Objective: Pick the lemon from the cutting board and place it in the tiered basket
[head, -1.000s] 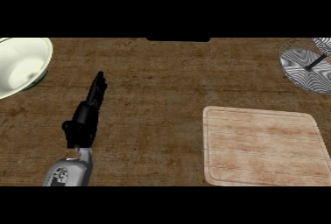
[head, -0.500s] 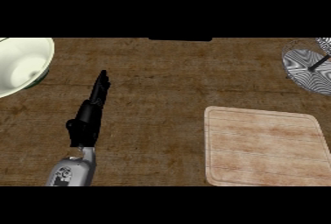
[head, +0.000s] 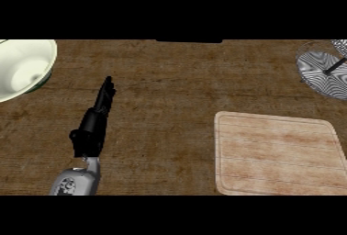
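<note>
Left hand (head: 92,132) low on the view's left side, seen edge-on, above the wooden counter (head: 169,92). Fingers (head: 105,94) straight and pressed together in one narrow black line, pointing up the view and leaning a little to the right. Nothing held in them, nothing pinched. Grey forearm (head: 76,181) came in from the lower edge, just behind the hand.

My right hand did not show in the view.

Up and to the left of my fingertips, a pale cream bowl (head: 24,66) sat at the counter's upper-left corner, cut by the view's edge, well apart from the hand.

The cutting board (head: 278,153) lay flat at lower right: light wood, rounded corners, faint grain lines running across it. It was well apart from my hand, with a broad stretch of counter between us, about level with my palm.

The tiered basket (head: 324,69) stood at the far upper right, beyond the board. Its black-and-white striped round tier and dark centre post were partly cut by the edge. Of all the things noted, it was the farthest from my hand.

The lemon: not seen anywhere in the view, neither on the board nor on the part of the basket that showed. I could not tell where it lay relative to my hand.
</note>
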Robot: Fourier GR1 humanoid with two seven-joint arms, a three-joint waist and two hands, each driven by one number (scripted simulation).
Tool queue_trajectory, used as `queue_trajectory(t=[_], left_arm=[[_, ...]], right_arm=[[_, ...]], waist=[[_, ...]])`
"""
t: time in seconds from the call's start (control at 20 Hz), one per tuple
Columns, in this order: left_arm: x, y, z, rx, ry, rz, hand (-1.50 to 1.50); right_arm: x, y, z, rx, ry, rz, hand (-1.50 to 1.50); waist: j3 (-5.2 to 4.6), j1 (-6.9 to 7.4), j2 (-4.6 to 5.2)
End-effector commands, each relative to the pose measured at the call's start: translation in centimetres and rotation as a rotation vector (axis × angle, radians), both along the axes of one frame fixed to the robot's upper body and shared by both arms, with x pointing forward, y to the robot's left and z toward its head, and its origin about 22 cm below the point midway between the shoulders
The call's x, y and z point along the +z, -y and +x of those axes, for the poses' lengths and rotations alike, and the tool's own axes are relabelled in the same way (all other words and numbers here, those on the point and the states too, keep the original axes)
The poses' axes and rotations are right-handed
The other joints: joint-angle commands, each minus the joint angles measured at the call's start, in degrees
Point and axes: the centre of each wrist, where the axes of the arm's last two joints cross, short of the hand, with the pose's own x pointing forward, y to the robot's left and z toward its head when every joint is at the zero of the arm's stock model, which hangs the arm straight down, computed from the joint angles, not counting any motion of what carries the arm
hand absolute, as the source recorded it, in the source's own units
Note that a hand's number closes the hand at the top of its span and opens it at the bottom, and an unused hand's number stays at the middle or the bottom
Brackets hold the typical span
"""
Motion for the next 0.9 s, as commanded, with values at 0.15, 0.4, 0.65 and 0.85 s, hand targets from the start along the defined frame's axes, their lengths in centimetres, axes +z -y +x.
queue_trajectory(t=[0.15, 0.4, 0.65, 0.85], left_arm=[[0.3, -0.9, 0.1, 0.006, 0.016, 0.007, 0.00], [0.8, -0.8, 0.4, 0.013, 0.016, 0.005, 0.00], [0.0, -0.7, 0.2, 0.030, 0.023, 0.005, 0.00], [0.1, -1.4, -0.3, 0.046, 0.011, -0.010, 0.00]], right_arm=[[2.4, 5.5, -5.5, -0.203, 0.067, 0.183, -1.50], [0.3, 9.2, -9.7, -0.265, 0.102, 0.336, -1.50], [-0.9, 12.3, -14.8, -0.246, 0.109, 0.381, -1.50], [-2.5, 13.7, -17.7, -0.226, 0.097, 0.405, -1.50]], waist=[[0.07, -0.11, 0.30], [0.30, -1.18, 0.28], [0.54, -2.17, 0.42], [0.79, -2.59, 0.23]])
